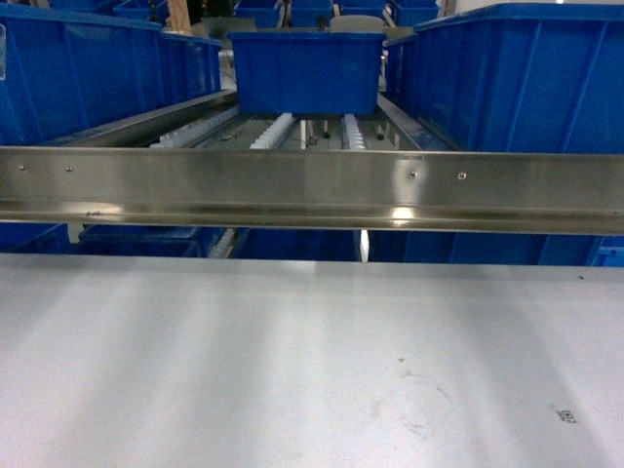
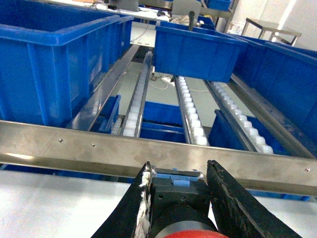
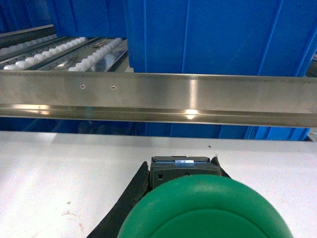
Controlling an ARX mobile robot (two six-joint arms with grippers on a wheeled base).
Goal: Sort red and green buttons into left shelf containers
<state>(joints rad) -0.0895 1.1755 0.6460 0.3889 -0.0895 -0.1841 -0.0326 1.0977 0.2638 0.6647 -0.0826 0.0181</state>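
White table (image 1: 244, 370), steel rail (image 1: 292, 185), blue bins (image 1: 526, 78)

The rail (image 1: 312, 187) was brushed metal, faintly glossy. The bins (image 1: 307, 70) looked smooth blue plastic. The table (image 1: 244, 361) was matt white, scuffed. The green cap (image 3: 204, 208) was smooth plastic; the fingers (image 2: 233, 198) rough black.

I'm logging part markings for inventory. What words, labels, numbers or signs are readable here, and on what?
None can be read.
Small dark mark on the white table: too small and blurred to read.
Pale label on the left blue bin: cut off at the edge, unreadable.
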